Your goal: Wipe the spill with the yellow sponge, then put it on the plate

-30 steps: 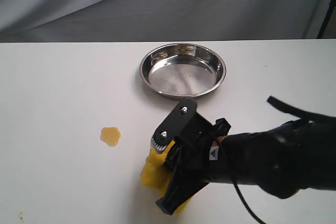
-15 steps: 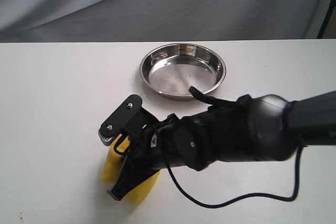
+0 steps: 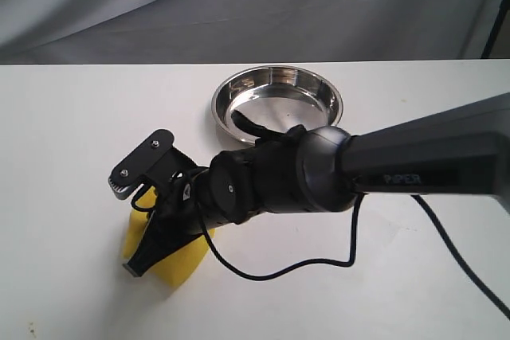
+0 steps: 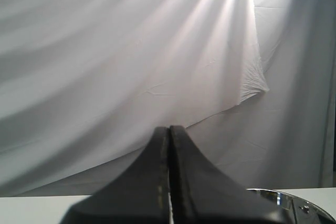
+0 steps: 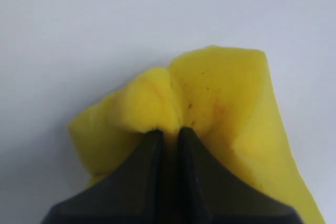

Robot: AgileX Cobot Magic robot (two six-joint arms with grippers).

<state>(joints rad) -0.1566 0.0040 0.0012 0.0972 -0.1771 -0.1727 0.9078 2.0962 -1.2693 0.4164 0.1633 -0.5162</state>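
Right gripper (image 5: 167,134) is pinched tight on the yellow sponge (image 3: 182,265), which I see bunched beneath it at the exterior frame's lower left, down-left of the plate (image 3: 296,106).

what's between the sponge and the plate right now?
Exterior view: only the right arm spans the stretch from the yellow sponge to the plate, above the white table. No other object is visible there.

Right gripper (image 3: 127,227), pinching the yellow sponge (image 3: 174,264), slides left across the counter (image 3: 64,117) to the spot where the amber spill lay a second ago. The spill drops out of sight beneath sponge and arm, which now crosses the near rim of the plate (image 3: 319,85).
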